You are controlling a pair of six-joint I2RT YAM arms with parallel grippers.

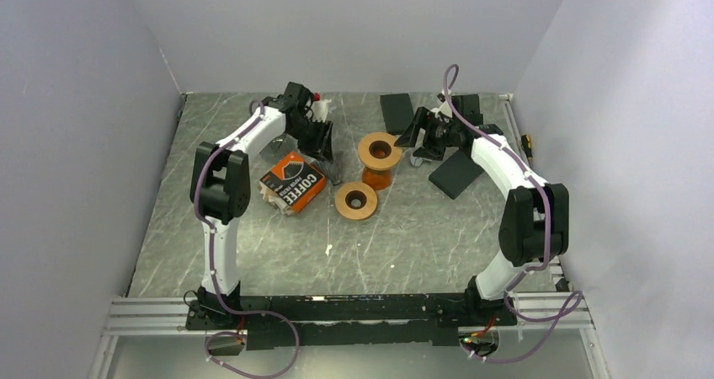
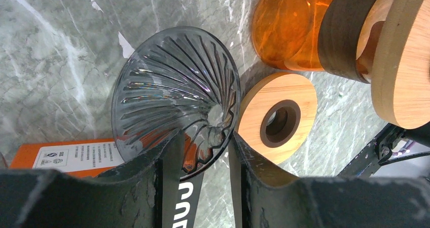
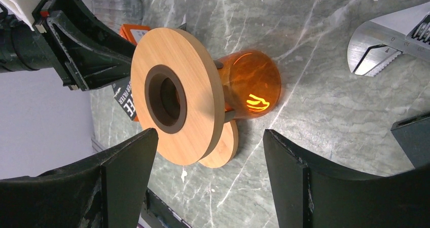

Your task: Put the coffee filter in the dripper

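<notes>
The dripper [image 2: 167,81], a smoky clear cone with ribs, lies on its side on the tabletop [image 1: 421,244]. Its wide mouth is turned to the left wrist camera and its narrow end points down toward the fingers. The left gripper [image 2: 205,137] has one finger on each side of the dripper's rim, very near to it. I cannot tell whether the fingers already press on the glass or only stand beside it.

The box of coffee filters [image 1: 292,183], orange and black with the word COFFEE on it, lies flat just left of the dripper, on the left arm's side. No single filter can be seen outside the box.

Just beside the dripper's narrow end, a wooden ring [image 2: 278,117] with a dark hole lies flat on the tabletop. Behind the ring stands an orange stand [image 1: 380,152] of clear orange glass with a wooden disc on top.

The right gripper [image 3: 210,137] is near this stand on its other side, with the fingers wide apart and holding nothing. A wrench [image 3: 390,40] lies on the tabletop to the right of the stand in the right wrist view.
</notes>
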